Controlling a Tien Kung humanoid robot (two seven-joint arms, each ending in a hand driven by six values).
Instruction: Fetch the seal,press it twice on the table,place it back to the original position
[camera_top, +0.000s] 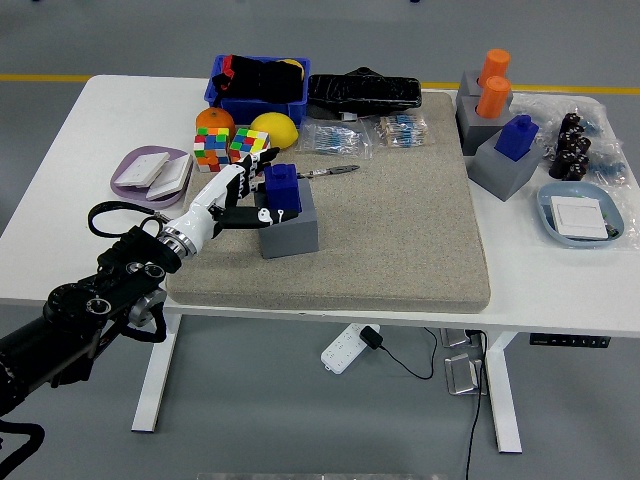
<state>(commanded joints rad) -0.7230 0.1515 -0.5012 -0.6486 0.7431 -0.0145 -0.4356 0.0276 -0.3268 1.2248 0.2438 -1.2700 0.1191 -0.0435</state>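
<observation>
Left robot hand (243, 196) fingers curled around blue seal (282, 187), seated in grey holder (292, 228).
</observation>
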